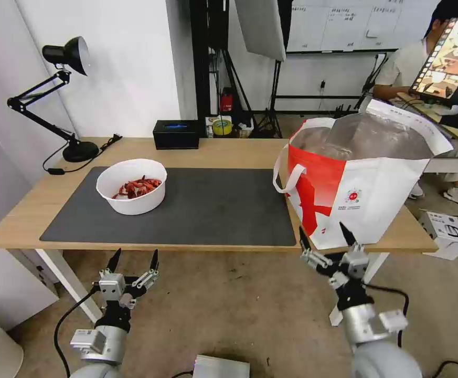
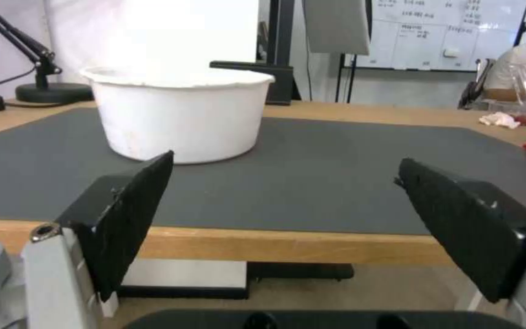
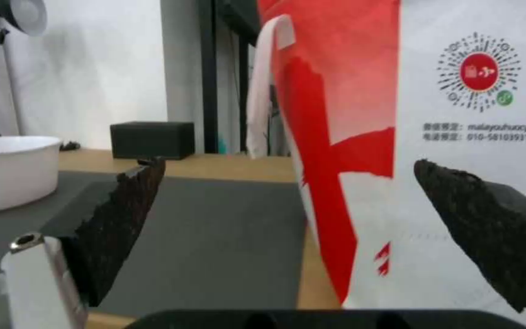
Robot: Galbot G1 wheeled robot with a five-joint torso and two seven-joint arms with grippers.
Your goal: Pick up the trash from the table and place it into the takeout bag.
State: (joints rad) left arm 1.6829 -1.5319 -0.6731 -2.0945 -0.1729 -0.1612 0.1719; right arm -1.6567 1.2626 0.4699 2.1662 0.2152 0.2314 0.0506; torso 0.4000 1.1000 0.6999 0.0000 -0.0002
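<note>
White bowl of red shells (image 1: 131, 186) sits on the worktop's (image 1: 223, 149) grey mat (image 1: 213, 207), within reach; takeout bag (image 1: 360, 181) stands open-mouthed to its right; left hand (image 1: 134, 261) and right hand (image 1: 326, 236) hover spread and empty below the front edge, seemingly ready.

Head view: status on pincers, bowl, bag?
Left pincer open, right pincer open, both short of the table edge. White bowl of red shells on the mat; takeout bag upright, open. Nothing in the way.
</note>
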